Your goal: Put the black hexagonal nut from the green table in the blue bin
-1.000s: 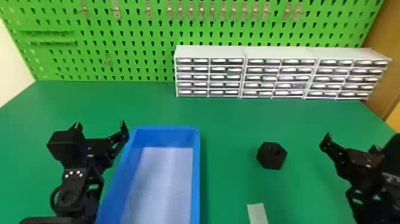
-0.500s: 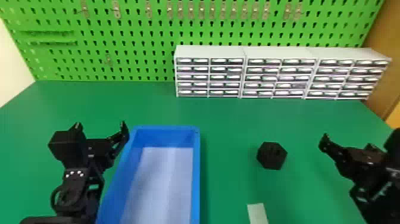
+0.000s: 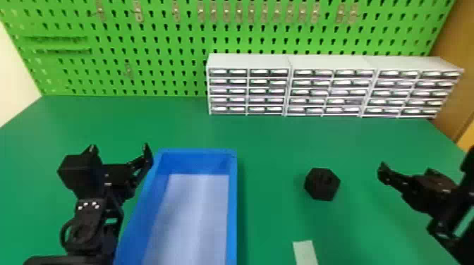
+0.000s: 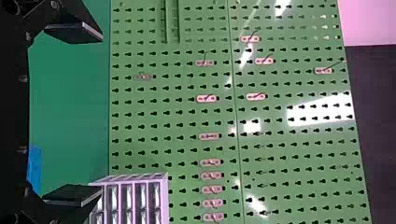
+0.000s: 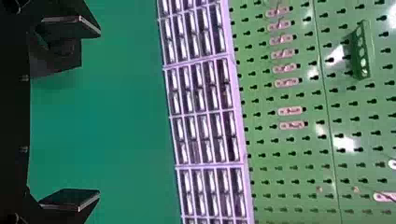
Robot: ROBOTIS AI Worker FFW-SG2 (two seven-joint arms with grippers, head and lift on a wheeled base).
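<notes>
The black hexagonal nut [image 3: 322, 184] lies on the green surface [image 3: 275, 148], between the blue bin [image 3: 232, 204] and my right gripper [image 5: 99, 113], its jaws wide and empty. My left gripper [image 4: 99, 114] waits beside the bin, jaws also spread. I expect a stiff, fairly light, sturdy nut; I should take 2 opposite flats, since corners could slip or twist.

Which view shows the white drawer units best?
The head view: the drawer units stand whole there, tops and fronts. The right wrist view has their fronts sideways, cut off; the left wrist view, one end, cropped.
</notes>
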